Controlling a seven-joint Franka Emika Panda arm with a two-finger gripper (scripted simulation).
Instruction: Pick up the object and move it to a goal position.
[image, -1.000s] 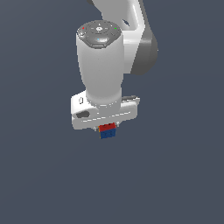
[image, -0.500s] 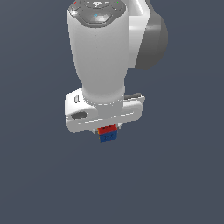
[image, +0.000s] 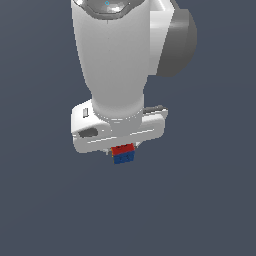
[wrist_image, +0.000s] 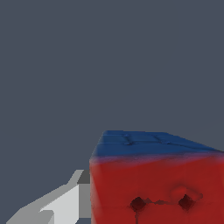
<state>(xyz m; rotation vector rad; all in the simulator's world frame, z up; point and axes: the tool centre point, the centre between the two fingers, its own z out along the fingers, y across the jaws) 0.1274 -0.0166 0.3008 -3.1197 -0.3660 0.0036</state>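
The object (image: 123, 153) is a tiny block, red on its upper part and blue below, hanging just under the white hand of my arm in the exterior view. My gripper (image: 123, 153) is shut on it, and small pale parts of the fingers show on either side of it there. In the wrist view the object (wrist_image: 157, 179) fills the near corner, with a red face and a blue face beyond it, and one pale finger (wrist_image: 61, 203) lies against its side. The block hangs in the air, with no surface showing under it.
The white arm (image: 117, 60) rises out of the exterior view's top, with a grey joint housing (image: 175, 42) on the exterior view's right. Around it there is only a flat dark grey-blue background.
The arm and the held block have grown larger in the exterior view and the arm's top has moved out of frame. The block stays in the same grip.
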